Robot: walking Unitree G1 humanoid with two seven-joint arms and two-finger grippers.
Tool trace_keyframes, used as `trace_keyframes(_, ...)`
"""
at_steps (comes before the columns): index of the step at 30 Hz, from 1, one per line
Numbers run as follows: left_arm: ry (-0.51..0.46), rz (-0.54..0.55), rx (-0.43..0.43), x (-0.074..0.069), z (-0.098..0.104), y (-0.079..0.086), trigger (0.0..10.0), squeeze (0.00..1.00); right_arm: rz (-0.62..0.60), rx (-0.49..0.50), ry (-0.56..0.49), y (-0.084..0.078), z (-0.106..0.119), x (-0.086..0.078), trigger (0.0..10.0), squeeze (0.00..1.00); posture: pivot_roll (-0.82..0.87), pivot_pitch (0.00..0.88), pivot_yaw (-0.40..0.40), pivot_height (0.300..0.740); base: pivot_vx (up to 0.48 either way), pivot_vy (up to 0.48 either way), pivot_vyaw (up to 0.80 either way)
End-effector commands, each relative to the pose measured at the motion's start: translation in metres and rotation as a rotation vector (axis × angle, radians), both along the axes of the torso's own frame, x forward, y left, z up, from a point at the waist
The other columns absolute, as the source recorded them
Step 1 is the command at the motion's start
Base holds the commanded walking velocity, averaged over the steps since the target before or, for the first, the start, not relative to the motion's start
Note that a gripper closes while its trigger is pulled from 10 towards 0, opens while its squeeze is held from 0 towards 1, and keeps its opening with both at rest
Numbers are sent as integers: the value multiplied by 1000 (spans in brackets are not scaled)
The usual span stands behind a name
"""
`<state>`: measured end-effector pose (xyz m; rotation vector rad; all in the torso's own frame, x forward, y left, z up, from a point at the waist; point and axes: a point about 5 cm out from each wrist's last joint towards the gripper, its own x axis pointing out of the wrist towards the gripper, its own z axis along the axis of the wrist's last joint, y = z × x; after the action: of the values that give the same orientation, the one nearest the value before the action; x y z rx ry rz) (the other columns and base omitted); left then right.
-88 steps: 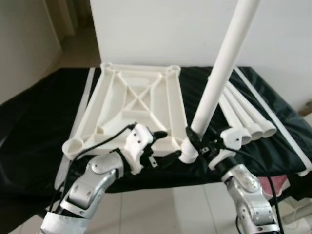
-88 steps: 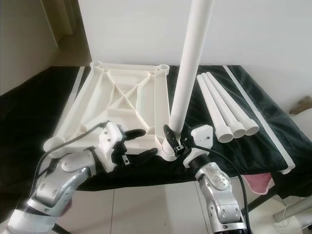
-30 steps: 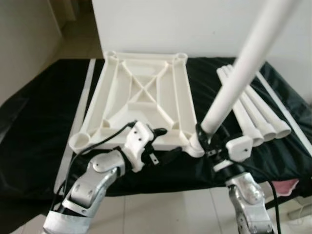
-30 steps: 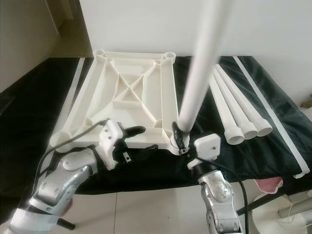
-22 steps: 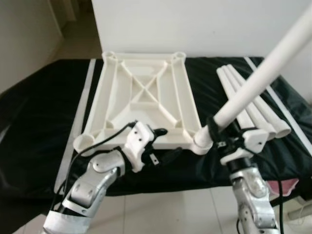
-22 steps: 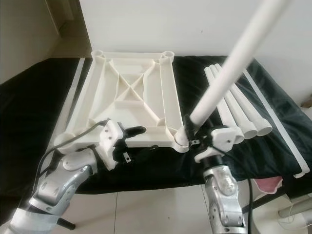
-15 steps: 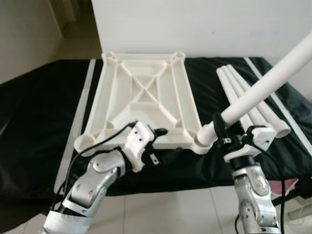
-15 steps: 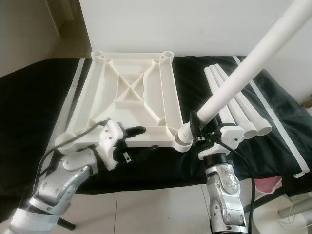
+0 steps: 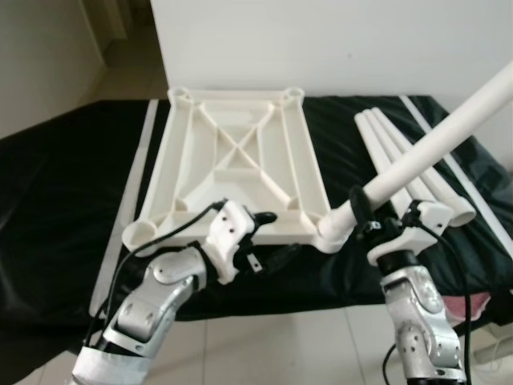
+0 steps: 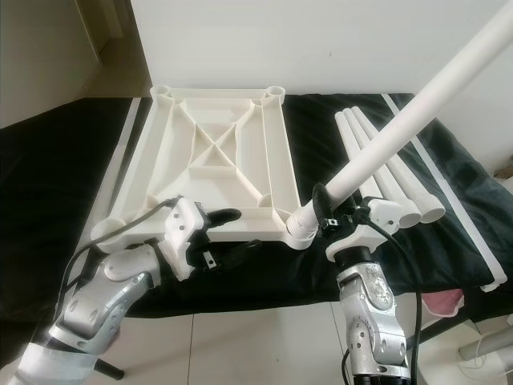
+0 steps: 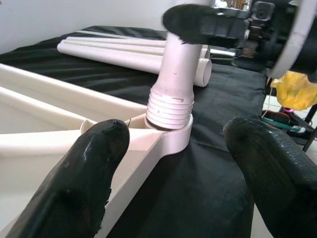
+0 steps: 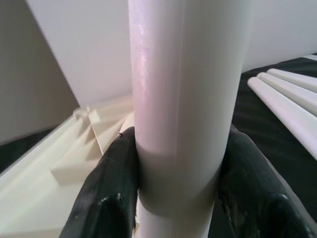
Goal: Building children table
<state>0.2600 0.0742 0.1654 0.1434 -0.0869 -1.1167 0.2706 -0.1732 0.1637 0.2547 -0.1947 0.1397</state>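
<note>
Change since earlier: table leg (image 10: 401, 128), which was standing almost upright 2.9 s ago, is now leaning far over toward the robot's right; the right wrist has rolled with it.
Leg axis: its long axis is running diagonally, the threaded lower end sitting in the near right corner socket (image 11: 171, 136) of the tabletop (image 9: 232, 160), the free end pointing up and to the right, out past the picture's edge.
Tabletop: it is lying upside down, ribs showing, on the black-covered bench (image 9: 64, 184), its long side running away from the robot.
Spare legs: three more legs (image 9: 401, 164) are lying side by side on the bench to the right of the tabletop, flared ends toward the robot.
Right gripper (image 10: 322, 215): its fingers (image 12: 106, 193) are clamping the leg just above the socket, the forearm rising from below the bench edge.
Left gripper (image 9: 268, 237): it is hovering by the near edge of the tabletop, aimed at the socket, fingers (image 11: 79, 178) spread apart and gripping nothing, elbow bent low.
</note>
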Motion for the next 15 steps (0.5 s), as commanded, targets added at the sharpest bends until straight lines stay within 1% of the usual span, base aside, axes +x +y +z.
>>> trace_keyframes(1, 1, -11, 18, 0, -2, 1, 10000, 0, -27, -57, 151, -5, -20, 1, 10000, 0, -53, 50, -9, 740, 0, 0, 0)
trace_keyframes(2, 1, -12, 18, 0, -2, 0, 10000, 0, -20, -83, 164, -4, -19, 3, 10000, 0, -53, 50, -9, 740, 0, 0, 0)
trace_keyframes(3, 1, -12, 18, 0, -2, 0, 10000, 0, -20, -83, 164, -4, -19, 3, 10000, 0, -53, 50, -9, 740, 0, 0, 0)
trace_keyframes(4, 1, -14, 17, 0, -2, 0, 10000, 0, -9, -93, 191, -4, -20, 5, 10000, 0, -55, 50, -10, 740, 0, 0, 0)
trace_keyframes(5, 1, -15, 16, 0, -2, 0, 10000, 0, 4, -127, 208, -5, -21, 8, 10000, 0, -54, 49, -11, 740, 0, 0, 0)
trace_keyframes(6, 1, -15, 16, 0, -2, 0, 10000, 0, 4, -127, 208, -5, -21, 8, 10000, 0, -54, 49, -11, 740, 0, 0, 0)
trace_keyframes(8, 1, -14, 16, -1, -3, -1, 10000, 0, 5, -176, 219, -7, -21, 12, 10000, 0, -53, 49, -14, 740, 0, 0, 0)
trace_keyframes(15, 2, -6, 14, 0, -3, 0, 10000, 0, 45, -242, 231, -4, -27, 13, 10000, 0, -47, 47, -19, 740, 0, 0, 0)
